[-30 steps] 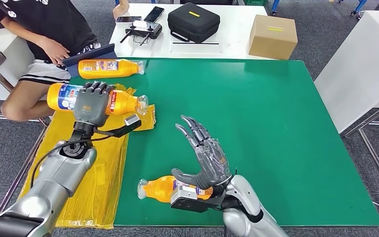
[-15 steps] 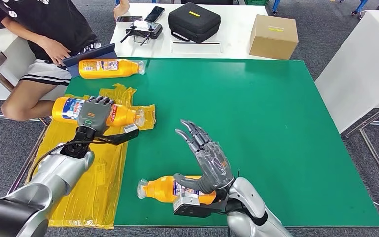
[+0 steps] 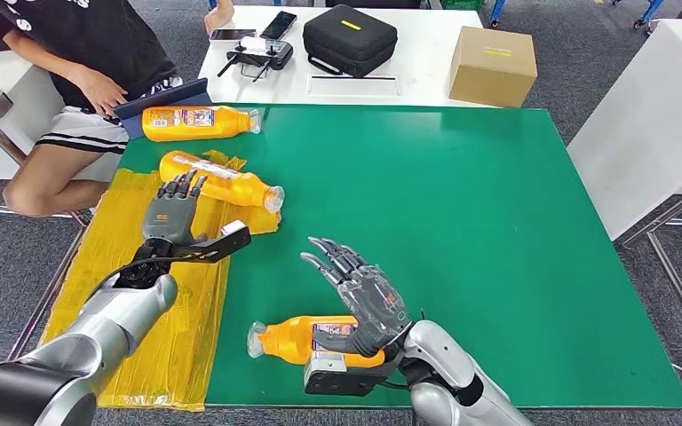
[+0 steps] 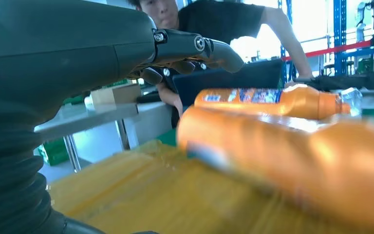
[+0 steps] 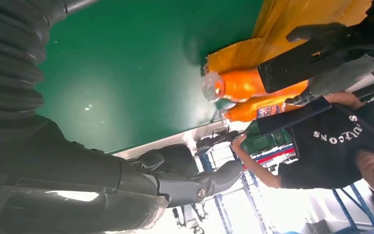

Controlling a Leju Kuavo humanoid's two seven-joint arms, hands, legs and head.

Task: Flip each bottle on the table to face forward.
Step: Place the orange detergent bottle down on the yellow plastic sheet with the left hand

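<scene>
1. While the left hand (image 3: 170,216) hovers with fingers spread and holding nothing, its fingertips sit just near of the middle bottle (image 3: 222,181), which lies tilted on the yellow sheet (image 3: 155,337).
2. Right hand (image 3: 364,297) is released, fingers splayed above the near bottle (image 3: 295,338) on the green table (image 3: 462,222).
3. Far bottle (image 3: 197,122) lies at the far-left edge beside a seated person (image 3: 89,53).

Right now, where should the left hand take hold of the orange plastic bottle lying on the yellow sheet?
Probably around the wide middle of the orange plastic bottle, coming from the robot's side where the left hand sits. It lies slanted, neck and clear cap toward the green mat, so the fingers should wrap across its long axis.
</scene>
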